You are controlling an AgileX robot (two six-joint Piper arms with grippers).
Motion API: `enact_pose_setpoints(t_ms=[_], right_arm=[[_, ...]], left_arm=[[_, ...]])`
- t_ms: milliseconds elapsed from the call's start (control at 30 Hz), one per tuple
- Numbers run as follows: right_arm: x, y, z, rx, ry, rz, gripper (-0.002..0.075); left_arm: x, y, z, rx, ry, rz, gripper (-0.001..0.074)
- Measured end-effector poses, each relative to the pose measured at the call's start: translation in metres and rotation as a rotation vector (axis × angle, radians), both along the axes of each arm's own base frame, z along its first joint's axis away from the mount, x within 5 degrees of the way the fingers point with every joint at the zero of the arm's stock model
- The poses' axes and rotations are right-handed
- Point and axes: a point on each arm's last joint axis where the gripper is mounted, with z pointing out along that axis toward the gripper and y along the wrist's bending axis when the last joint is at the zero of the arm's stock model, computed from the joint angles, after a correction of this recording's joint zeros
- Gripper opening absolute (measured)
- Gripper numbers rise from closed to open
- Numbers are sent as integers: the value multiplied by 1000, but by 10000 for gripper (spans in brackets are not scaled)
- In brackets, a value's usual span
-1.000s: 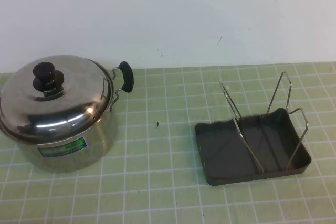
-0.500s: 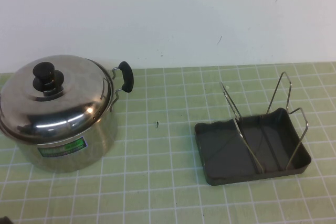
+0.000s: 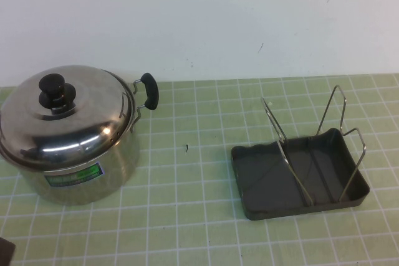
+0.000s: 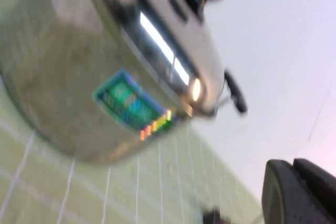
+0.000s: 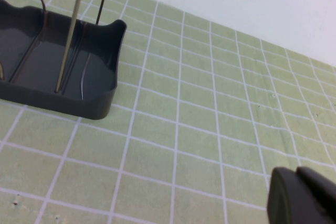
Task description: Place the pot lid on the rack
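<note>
The pot lid (image 3: pixel 68 116), shiny steel with a black knob (image 3: pixel 53 88), sits on the steel pot (image 3: pixel 87 179) at the left of the table. It also shows in the left wrist view (image 4: pixel 157 19), close by. The rack (image 3: pixel 299 175), a dark grey tray with silver wire loops (image 3: pixel 280 135), stands at the right and holds nothing; its tray shows in the right wrist view (image 5: pixel 58 72). My left gripper (image 4: pixel 294 167) is shut and empty, low in front of the pot. My right gripper (image 5: pixel 297 174) is shut and empty over the mat, beside the rack.
A green mat with a white grid (image 3: pixel 187 216) covers the table, and a white wall (image 3: pixel 199 17) stands behind it. The pot has a black side handle (image 3: pixel 149 90) and a green label (image 3: pixel 73 177). A dark part of my left arm (image 3: pixel 5 252) shows at the front left corner.
A dark part of my left arm has come into the front left corner of the high view. The pot, lid and rack have not moved.
</note>
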Motion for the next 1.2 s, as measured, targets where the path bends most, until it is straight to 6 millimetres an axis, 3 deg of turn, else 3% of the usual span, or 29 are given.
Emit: enact_pose_setpoints(t_ms=[233, 567, 700, 833, 1033, 1100, 1200], right_arm=[[0, 0, 0, 0, 0, 0, -1], [0, 0, 0, 0, 0, 0, -1], [0, 0, 0, 0, 0, 0, -1], [0, 0, 0, 0, 0, 0, -1], [0, 0, 0, 0, 1, 0, -1], [0, 0, 0, 0, 1, 0, -1], [0, 0, 0, 0, 1, 0, -1]], left_arm=[[1, 11, 9, -20, -99, 117, -3], [1, 12, 10, -5, -111, 129, -3], [1, 9, 13, 135, -119, 101, -3], [1, 1, 54, 508, -129, -14, -3], [42, 0, 111, 910, -66, -96, 19], [58, 2, 122, 970, -65, -74, 71], [83, 2, 129, 918, -111, 4, 230]])
